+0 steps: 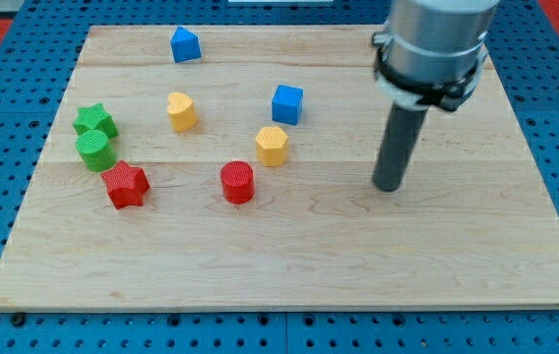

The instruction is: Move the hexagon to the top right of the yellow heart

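The yellow hexagon (272, 145) sits near the board's middle, just below and left of a blue cube (286, 103). The yellow heart (181, 110) lies to the hexagon's upper left. My tip (388, 186) rests on the board well to the right of the hexagon and slightly lower, touching no block. The rod rises from it to the arm's grey housing at the view's top right.
A red cylinder (237, 182) lies below and left of the hexagon. A red star (125, 185), a green cylinder (94, 150) and a green star (93, 121) cluster at the left. A blue triangular block (185, 44) sits near the top edge of the wooden board (457, 275).
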`<state>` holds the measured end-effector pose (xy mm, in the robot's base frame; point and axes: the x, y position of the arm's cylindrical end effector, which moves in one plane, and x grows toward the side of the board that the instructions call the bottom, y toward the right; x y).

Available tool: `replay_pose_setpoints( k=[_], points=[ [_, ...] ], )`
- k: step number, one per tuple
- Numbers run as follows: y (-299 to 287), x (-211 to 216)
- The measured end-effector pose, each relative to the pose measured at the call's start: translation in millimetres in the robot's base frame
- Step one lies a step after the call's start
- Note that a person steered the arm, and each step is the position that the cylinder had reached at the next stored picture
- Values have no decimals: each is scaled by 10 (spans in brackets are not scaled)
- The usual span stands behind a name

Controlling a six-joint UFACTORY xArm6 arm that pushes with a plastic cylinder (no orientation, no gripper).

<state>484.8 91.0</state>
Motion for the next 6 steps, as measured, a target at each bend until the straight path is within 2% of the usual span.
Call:
replay_pose_setpoints(
  k=[1, 2, 3, 4, 5, 6],
  points=[
    [-1023, -362],
    [-1275, -474],
    [-1238, -556],
    [-1735, -979],
    [-1680, -766],
    [-1727, -1214]
  ],
)
